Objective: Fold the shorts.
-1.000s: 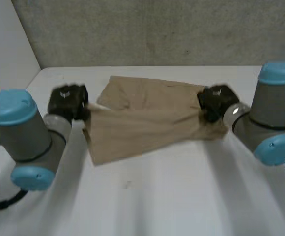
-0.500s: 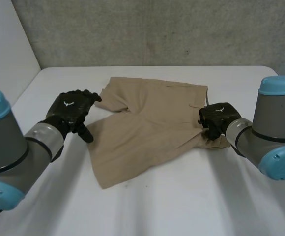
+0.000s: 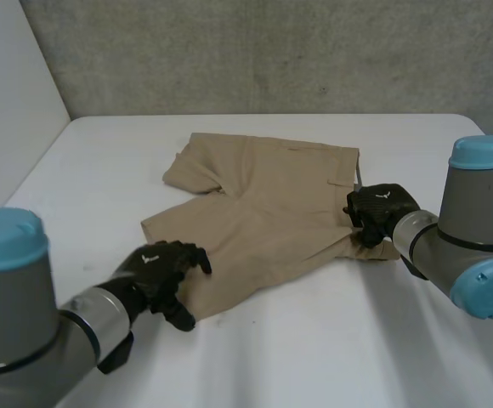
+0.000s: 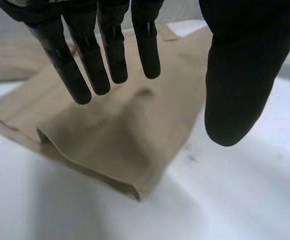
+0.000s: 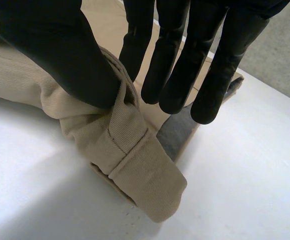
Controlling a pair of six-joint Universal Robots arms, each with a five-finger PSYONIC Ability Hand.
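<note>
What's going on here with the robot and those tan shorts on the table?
A two-armed robot is partway into folding the shorts, which lie mostly flat on the white table. Its right hand pinches a bunched fold of cloth at the edge of the shorts on its own side, between thumb and fingers. Its left hand hovers open over the near corner of a leg, gripping nothing.
</note>
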